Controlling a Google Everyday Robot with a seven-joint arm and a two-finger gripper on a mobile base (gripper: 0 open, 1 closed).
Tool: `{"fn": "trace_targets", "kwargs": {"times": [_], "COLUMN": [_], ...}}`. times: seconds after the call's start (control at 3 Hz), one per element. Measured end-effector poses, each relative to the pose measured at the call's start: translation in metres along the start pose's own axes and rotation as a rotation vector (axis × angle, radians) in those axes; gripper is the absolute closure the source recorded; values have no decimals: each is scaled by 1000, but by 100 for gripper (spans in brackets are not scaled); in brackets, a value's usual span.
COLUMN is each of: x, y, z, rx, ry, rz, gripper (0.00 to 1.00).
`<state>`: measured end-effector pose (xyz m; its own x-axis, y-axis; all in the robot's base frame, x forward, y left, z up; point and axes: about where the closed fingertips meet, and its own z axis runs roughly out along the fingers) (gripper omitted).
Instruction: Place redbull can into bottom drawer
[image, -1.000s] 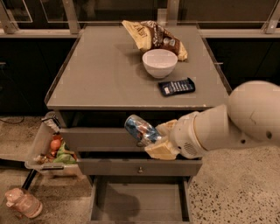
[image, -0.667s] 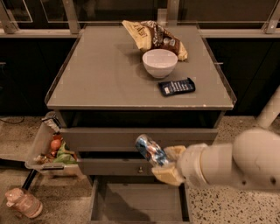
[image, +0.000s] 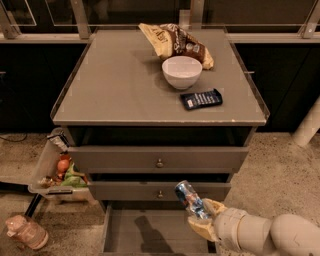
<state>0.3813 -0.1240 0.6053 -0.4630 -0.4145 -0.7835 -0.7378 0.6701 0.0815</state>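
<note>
Far left, on the floor: a pinkish bottle lying on its side, label unreadable. Above it, a clear bin hangs at the cabinet's left side, holding produce that is hard to tell apart.

Cabinet top: a snack bag at the back edge, a white bowl just in front of it, and a dark packet near the bowl's right.

Two upper drawers are shut or nearly so. The bottom drawer is pulled out, its front cut off by the lower edge, with a shadow across its floor.

The redbull can is held tilted above the drawer's right part, top pointing up-left, lower end hidden by tan fingers. The gripper is clamped on the can. The white arm runs off the lower right corner. A pale post stands at far right, partly cut off.
</note>
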Motion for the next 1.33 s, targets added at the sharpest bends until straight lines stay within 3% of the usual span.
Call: {"fn": "trace_targets", "kwargs": {"times": [0.33,0.67,1.0,1.33], "x": [19,19,46,96], "y": [5,8,-5,-30], "z": [18,18,38,68], "rx": [-36,-70,-165,-282], "ry": [-18,-41,-54,-86], "rz": [39,35,-1,36], "gripper": [100,100,100,100]}}
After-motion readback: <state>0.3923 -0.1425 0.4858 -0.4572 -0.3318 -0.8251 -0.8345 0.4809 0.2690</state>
